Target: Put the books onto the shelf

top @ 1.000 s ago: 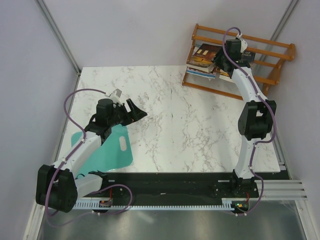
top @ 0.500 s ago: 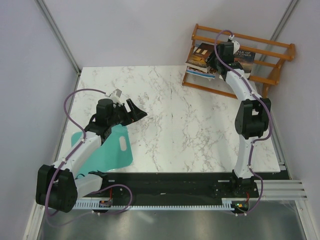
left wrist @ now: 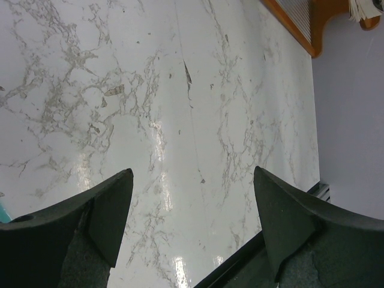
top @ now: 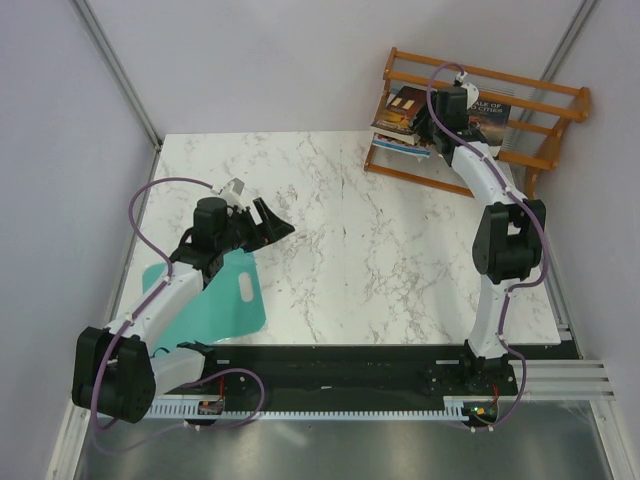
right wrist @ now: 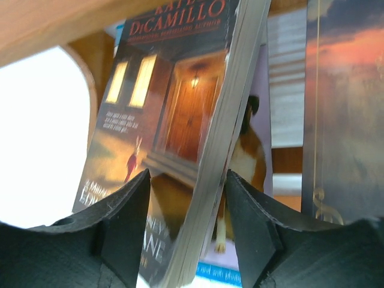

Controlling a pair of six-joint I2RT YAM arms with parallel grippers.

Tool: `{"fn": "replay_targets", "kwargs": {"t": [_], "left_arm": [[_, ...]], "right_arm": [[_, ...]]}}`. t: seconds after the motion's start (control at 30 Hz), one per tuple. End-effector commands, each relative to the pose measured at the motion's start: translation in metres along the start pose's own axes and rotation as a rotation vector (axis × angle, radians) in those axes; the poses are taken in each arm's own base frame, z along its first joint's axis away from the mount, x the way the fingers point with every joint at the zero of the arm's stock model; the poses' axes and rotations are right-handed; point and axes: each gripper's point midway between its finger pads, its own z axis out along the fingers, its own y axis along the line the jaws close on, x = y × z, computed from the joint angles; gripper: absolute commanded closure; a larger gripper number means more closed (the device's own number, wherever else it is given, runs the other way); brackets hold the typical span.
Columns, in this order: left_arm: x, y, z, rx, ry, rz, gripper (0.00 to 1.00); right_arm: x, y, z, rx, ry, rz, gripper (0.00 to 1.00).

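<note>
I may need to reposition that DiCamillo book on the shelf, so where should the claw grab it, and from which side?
Pinch the DiCamillo book across its covers near the pale page edge, coming from the open front of the shelf. That thin edge faces outward, and the right claw straddles it there.

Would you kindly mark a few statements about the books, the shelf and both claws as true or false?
1. The left claw holds a book. False: it is open and empty above the table.
2. The right claw straddles a book at the shelf. True.
3. The teal sheet lies on the shelf. False: it lies on the table.
4. A book with a dog on its cover sits next to that one. True.
</note>
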Motion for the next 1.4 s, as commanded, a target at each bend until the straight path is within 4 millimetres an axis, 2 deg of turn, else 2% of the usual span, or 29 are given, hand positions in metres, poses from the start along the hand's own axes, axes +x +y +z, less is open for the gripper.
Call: {"fn": "replay_targets", "kwargs": {"t": [0.0, 0.2, 0.3, 0.4, 0.43, 0.47, 0.53, 0.57, 0.6, 0.67, 0.8, 1.07, 1.37], "left_arm": [[-0.004, -0.003, 0.000, 0.026, -0.013, 0.045, 0.13], [0.000, -0.002, 0.000, 0.031, -0.002, 0.038, 0.13], [0.001, -0.001, -0.001, 0.031, -0.001, 0.035, 0.13], [0.002, -0.001, -0.001, 0.028, -0.003, 0.032, 0.13], [0.002, -0.001, -0.002, 0.030, -0.003, 0.033, 0.13], [0.003, 0.000, -0.002, 0.028, -0.003, 0.034, 0.13], [0.003, 0.000, -0.002, 0.028, -0.003, 0.034, 0.13], [0.003, -0.001, -0.002, 0.029, -0.006, 0.034, 0.13], [0.004, 0.000, -0.003, 0.026, -0.005, 0.032, 0.13], [0.003, 0.000, -0.003, 0.025, -0.009, 0.035, 0.13], [0.003, 0.001, -0.004, 0.025, -0.011, 0.036, 0.13], [0.004, 0.001, -0.005, 0.024, -0.013, 0.035, 0.13], [0.004, 0.000, -0.006, 0.026, -0.015, 0.034, 0.13]], "right_arm": [[-0.043, 0.032, -0.048, -0.081, -0.102, -0.007, 0.39], [-0.055, 0.039, -0.073, -0.108, -0.120, -0.010, 0.39], [-0.051, 0.046, -0.078, -0.136, -0.105, -0.019, 0.46], [-0.042, 0.062, -0.076, -0.188, -0.075, -0.047, 0.65], [-0.039, 0.069, -0.075, -0.213, -0.061, -0.053, 0.82], [-0.027, 0.071, -0.066, -0.219, -0.030, -0.063, 1.00], [-0.020, 0.086, -0.067, -0.233, -0.005, -0.091, 1.00], [-0.008, 0.085, -0.058, -0.224, 0.023, -0.100, 1.00], [-0.003, 0.093, -0.060, -0.239, 0.042, -0.112, 1.00], [0.012, 0.091, -0.051, -0.217, 0.079, -0.121, 1.00], [0.027, 0.084, -0.043, -0.180, 0.109, -0.130, 1.00], [0.035, 0.057, -0.031, -0.062, 0.111, -0.154, 1.00], [0.024, 0.034, -0.030, -0.010, 0.103, -0.134, 1.00]]}}
